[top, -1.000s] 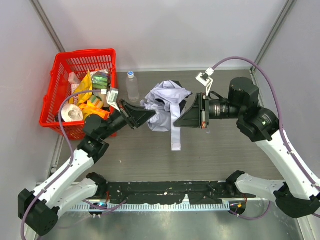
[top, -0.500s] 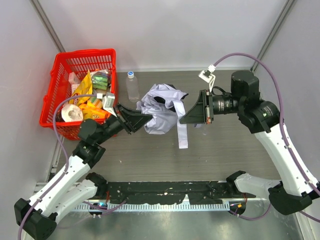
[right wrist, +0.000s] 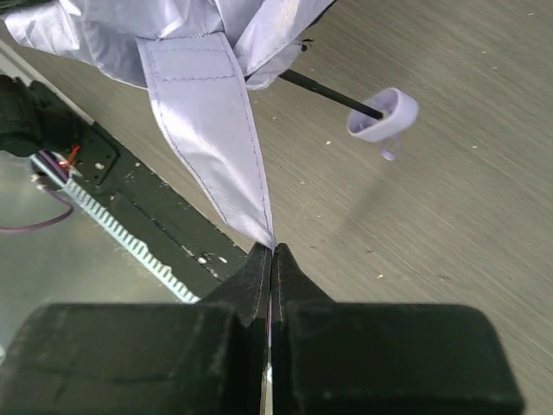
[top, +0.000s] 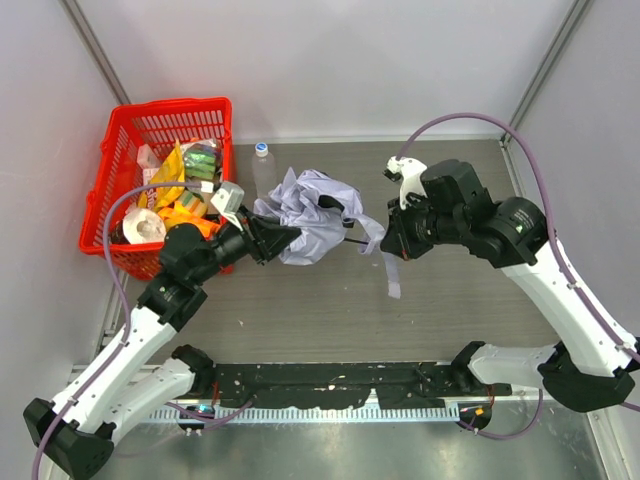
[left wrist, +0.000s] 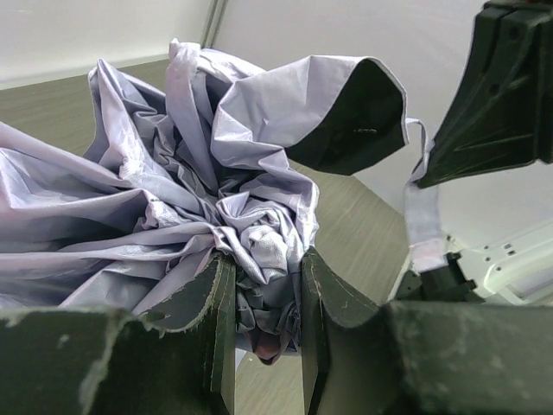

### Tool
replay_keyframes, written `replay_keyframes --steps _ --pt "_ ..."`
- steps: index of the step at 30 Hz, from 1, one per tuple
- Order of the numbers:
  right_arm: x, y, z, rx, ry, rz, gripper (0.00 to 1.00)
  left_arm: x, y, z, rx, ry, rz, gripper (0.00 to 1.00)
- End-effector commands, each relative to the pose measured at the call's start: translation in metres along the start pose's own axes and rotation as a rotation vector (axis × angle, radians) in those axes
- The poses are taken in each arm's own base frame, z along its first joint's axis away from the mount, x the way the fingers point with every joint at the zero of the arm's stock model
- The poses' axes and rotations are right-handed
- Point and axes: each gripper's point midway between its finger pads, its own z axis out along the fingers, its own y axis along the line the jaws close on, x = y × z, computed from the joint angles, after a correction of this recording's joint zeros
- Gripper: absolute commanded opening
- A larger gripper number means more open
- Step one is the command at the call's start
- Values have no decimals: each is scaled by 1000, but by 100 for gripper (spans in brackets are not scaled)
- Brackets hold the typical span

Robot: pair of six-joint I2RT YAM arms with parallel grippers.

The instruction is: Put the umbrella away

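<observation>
The umbrella is a crumpled bundle of pale lavender-white fabric held above the table between my two arms. My left gripper is shut on a bunched fold at its left side; in the left wrist view the fabric fills the gap between the fingers of the left gripper. My right gripper is shut on the umbrella's flat strap, which hangs down. In the right wrist view the strap runs into the closed tips of the right gripper. A thin black rib with a lavender tip cap sticks out. The handle is hidden.
A red basket full of packets and a tape roll stands at the left. A clear plastic bottle stands just behind the umbrella. A black rail runs along the near edge. Walls close in on three sides.
My right gripper has turned and drawn back to the right with the strap, which now hangs lower and further right. The umbrella bundle and my left gripper have shifted slightly left.
</observation>
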Motion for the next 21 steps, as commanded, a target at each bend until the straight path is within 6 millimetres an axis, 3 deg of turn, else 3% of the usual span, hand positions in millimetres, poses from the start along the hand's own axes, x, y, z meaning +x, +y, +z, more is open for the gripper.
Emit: replay_keyframes --steps 1,6,9,13,15,16,17,18,19,20,21 --pt "-9 -5 -23 70 -65 -70 1 -32 -4 -2 -11 -90 132 0" --pt "12 34 -18 -55 7 -136 1 -35 7 0 -54 -122 164 0" --pt "32 46 -7 -70 83 -161 1 -40 10 1 -68 -159 168 0" --pt "61 71 8 -226 172 -147 1 -50 10 -2 -66 -250 167 0" --pt "63 89 13 -343 132 -129 1 -52 6 -5 -36 -297 161 0" --pt "53 103 7 -418 68 -115 1 -54 3 -6 -24 -314 149 0" --pt "57 104 10 -435 65 -103 1 -56 0 -8 -11 -328 144 0" --pt "41 115 4 -487 -16 -79 1 -60 -5 -10 8 -349 139 0" --pt "47 116 12 -497 -8 -23 1 -61 -9 -12 25 -365 130 0" --pt "31 125 8 -557 -90 -13 1 -64 -12 -14 39 -381 124 0" --pt "36 124 17 -560 -72 46 4 -65 -15 -17 53 -401 120 0"
